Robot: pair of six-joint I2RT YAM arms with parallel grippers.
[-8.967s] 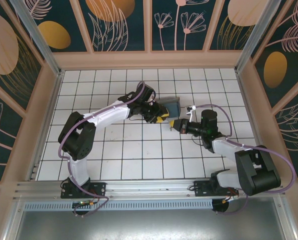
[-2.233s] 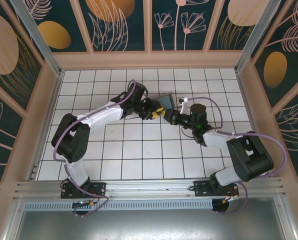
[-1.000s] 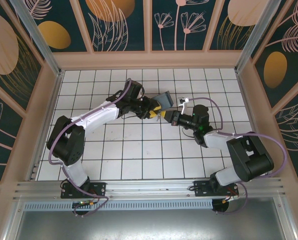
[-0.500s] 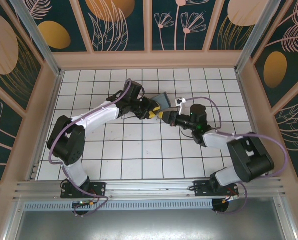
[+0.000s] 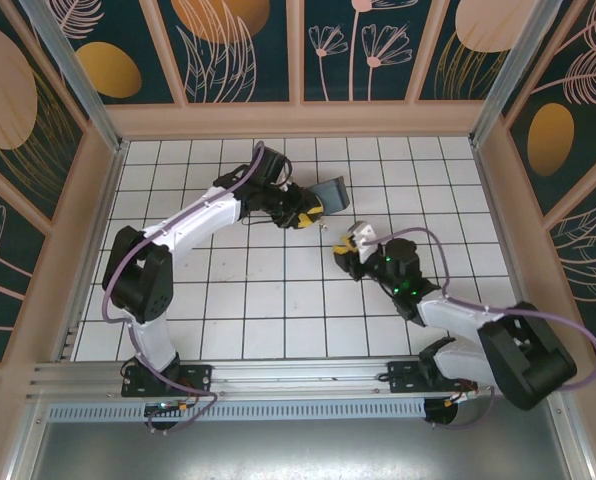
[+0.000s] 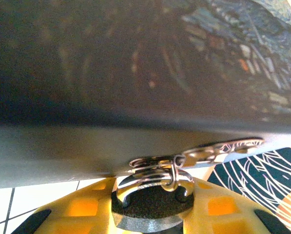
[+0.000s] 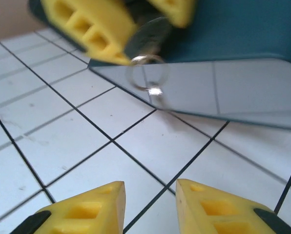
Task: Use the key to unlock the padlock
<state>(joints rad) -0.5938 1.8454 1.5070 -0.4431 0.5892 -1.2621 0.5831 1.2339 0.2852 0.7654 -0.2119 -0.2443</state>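
Note:
The tiny padlock has a dark body and a silvery shackle hooked through the box's metal hasp. My left gripper is shut on it, with a yellow finger on each side. In the top view that gripper sits at the near corner of the blue-grey box. My right gripper stands open a little nearer and to the right, apart from the lock. In the right wrist view its gripper holds nothing. A thin key ring hangs from the silvery metal between the left fingers.
The white tiled floor spreads around both arms. Wooden walls close it in at the back and sides. The box's grey underside tilts over the tiles just ahead of my right gripper.
My right gripper has drawn back from the padlock toward the near right and now stands open. The left gripper still holds the padlock by the box, shifted slightly away.

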